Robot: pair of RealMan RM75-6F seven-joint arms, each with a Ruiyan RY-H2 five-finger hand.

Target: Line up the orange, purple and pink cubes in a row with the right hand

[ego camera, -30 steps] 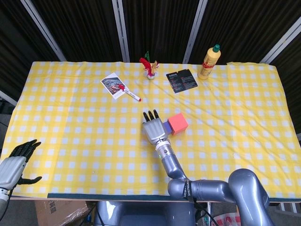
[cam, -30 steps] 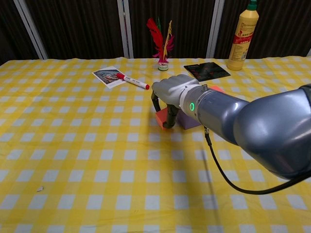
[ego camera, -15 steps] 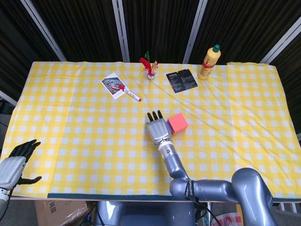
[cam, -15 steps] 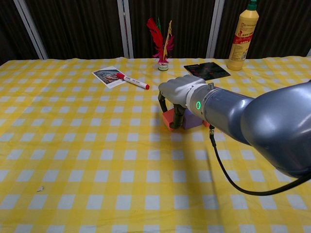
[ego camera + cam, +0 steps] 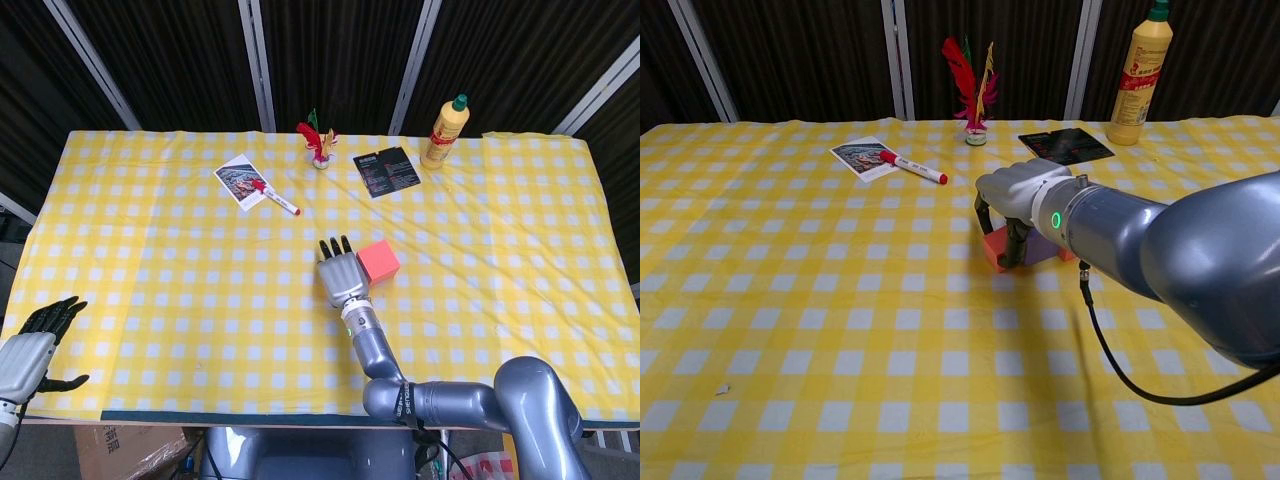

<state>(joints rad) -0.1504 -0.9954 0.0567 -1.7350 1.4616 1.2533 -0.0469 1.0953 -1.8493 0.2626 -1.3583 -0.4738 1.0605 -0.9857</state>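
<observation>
Dark curtains hang behind a worktop (image 5: 150, 260) covered in a yellow-and-white checked cloth. Near its middle the right hand (image 5: 343, 272) is arched over a small cluster of cubes, fingers pointing down around the orange cube (image 5: 995, 250). From the chest view the fingers straddle it, but I cannot tell whether they actually grip it or only press against it. The purple cube (image 5: 1042, 247) sits touching the orange one on its right, mostly hidden under the palm, and the pink cube (image 5: 378, 262) lies just right of the hand, close against the others.

The step in hand looks like nudging the orange cube into line with the other two. The three already stand close together, so the next move probably calls for opening the fingers and letting go of the orange cube, without knocking the purple cube out of place.

The left hand (image 5: 30, 350) rests at the near left edge, fingers apart, holding nothing. At the far side lie a photo (image 5: 238, 181) with a red marker (image 5: 272, 197) across it, a feather shuttlecock (image 5: 318, 143), a black card (image 5: 387, 170) and a yellow bottle (image 5: 445, 132), all well apart from the cubes and not in the way.
</observation>
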